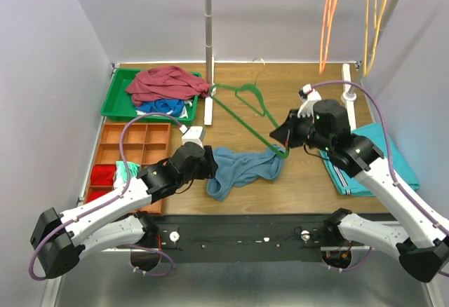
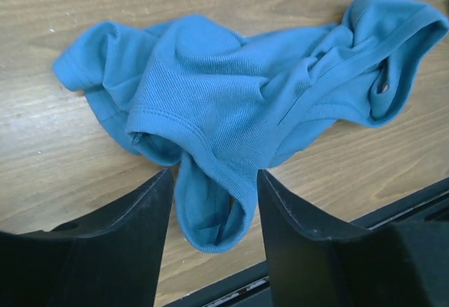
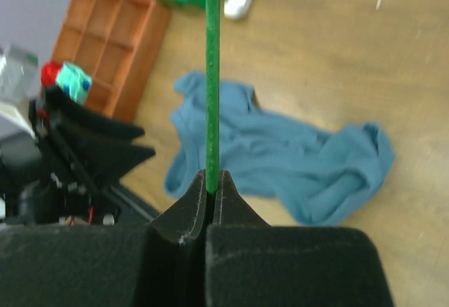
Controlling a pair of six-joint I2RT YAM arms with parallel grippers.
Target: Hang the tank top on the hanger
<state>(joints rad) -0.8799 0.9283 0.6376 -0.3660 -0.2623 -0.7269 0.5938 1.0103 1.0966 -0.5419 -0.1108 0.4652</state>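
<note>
The slate-blue tank top [image 1: 242, 169] lies crumpled on the wooden table near the front edge. It also shows in the left wrist view [image 2: 245, 97] and the right wrist view [image 3: 280, 160]. My left gripper [image 1: 209, 163] is open at the top's left end, and a hem fold lies below its fingers [image 2: 214, 181]. My right gripper [image 1: 284, 139] is shut on one bar of the dark-green hanger [image 1: 242, 111], right of the top. The bar [image 3: 211, 76] runs straight out from the closed jaws [image 3: 212, 177]. The hanger's far end lies by the pole base.
A green tray [image 1: 112, 104] at back left holds a maroon garment [image 1: 165, 83]. An orange organiser [image 1: 133, 146] sits partly under my left arm. A folded teal cloth [image 1: 379, 160] lies under my right arm. An orange hanger [image 1: 327, 19] and a yellow hanger [image 1: 375, 12] hang at back right. A pole [image 1: 208, 41] stands mid-back.
</note>
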